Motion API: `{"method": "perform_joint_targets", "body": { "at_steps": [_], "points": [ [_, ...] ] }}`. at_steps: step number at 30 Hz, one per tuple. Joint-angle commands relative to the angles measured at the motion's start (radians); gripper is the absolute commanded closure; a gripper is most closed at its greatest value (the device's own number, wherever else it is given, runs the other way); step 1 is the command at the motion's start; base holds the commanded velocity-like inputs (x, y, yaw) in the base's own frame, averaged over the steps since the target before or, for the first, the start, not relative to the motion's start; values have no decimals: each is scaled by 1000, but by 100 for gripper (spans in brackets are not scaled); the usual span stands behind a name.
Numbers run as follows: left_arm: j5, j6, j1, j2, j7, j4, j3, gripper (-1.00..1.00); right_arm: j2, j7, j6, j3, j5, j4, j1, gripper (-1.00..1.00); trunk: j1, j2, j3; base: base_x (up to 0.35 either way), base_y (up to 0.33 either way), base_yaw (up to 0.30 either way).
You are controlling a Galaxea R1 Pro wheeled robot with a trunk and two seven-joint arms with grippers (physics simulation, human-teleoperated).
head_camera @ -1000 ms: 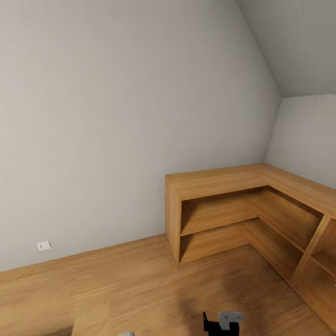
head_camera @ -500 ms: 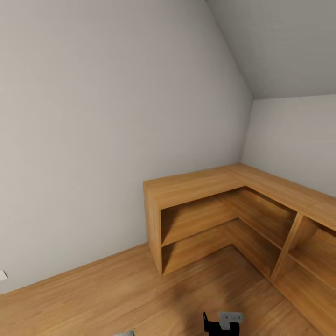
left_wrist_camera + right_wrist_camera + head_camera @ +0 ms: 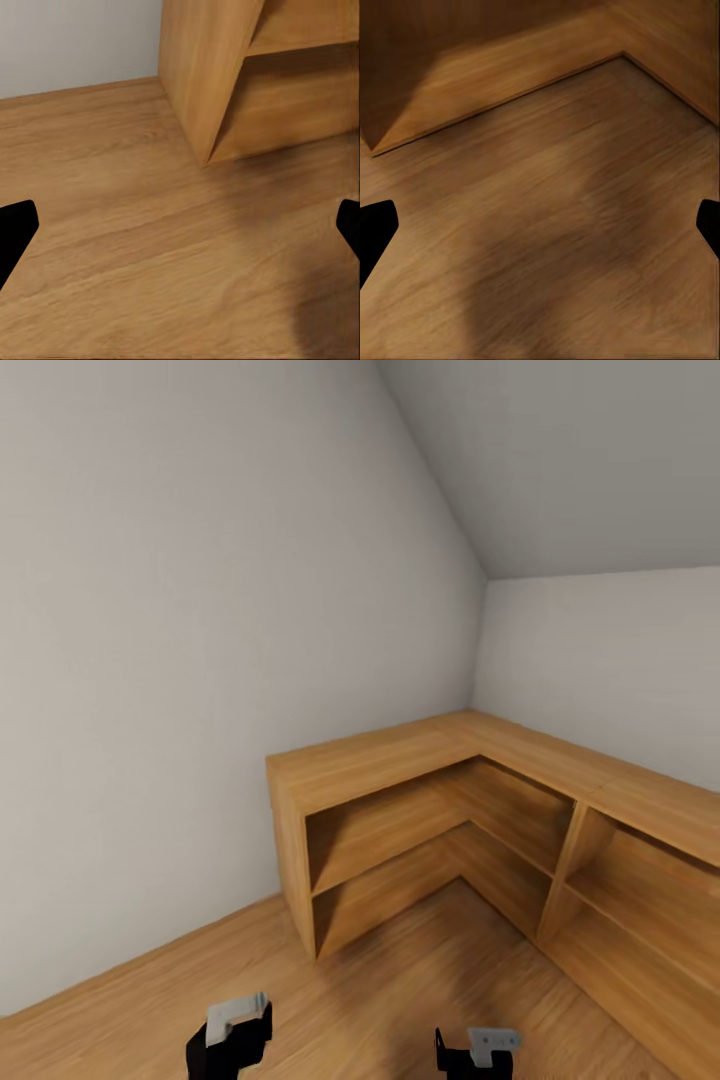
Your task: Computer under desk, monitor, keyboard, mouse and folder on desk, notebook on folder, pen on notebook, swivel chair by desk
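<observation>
wooden corner shelving (image 3: 420,830) lies ahead of the robot, right of centre, while its left gripper (image 3: 180,229) and right gripper (image 3: 540,225) hang wide and empty over the floor (image 3: 400,990).

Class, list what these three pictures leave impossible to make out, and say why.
1. Left end effector, head view: cut off by the bottom edge.
2. Right end effector, head view: likewise cut off.
3. Wooden corner shelf unit, head view: its right end runs past the frame edge.
4. Shelf recesses: too shadowed to read in the right wrist view.
</observation>
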Motion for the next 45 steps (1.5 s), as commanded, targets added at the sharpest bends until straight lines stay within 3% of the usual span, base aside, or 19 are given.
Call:
{"method": "perform_joint_targets", "body": {
  "at_steps": [1, 4, 9, 25, 45],
  "points": [
    [28, 21, 1, 14, 6, -25, -6, -100, 0, -6, -2, 8, -4, 1, -1, -100, 0, -1, 0, 1, 0, -255],
    [96, 87, 7, 42, 9, -64, -19, -100, 1, -6, -2, 8, -4, 1, -1, -100, 0, -1, 3, 0, 0, -255],
    [134, 121, 10, 55, 8, -60, -28, -100, 1, -6, -2, 9, -4, 1, -1, -100, 0, -1, 8, 27, 0, -255],
    [142, 132, 11, 9, 7, -11, -33, -100, 2, -6, -5, 10, -4, 1, -1, -100, 0, -1, 23, 280, 0, -255],
    [142, 131, 11, 1, 10, 3, -32, -100, 2, -5, -14, 10, -4, 5, -1, -100, 0, -1, 43, 78, 0, -255]
  ]
}}
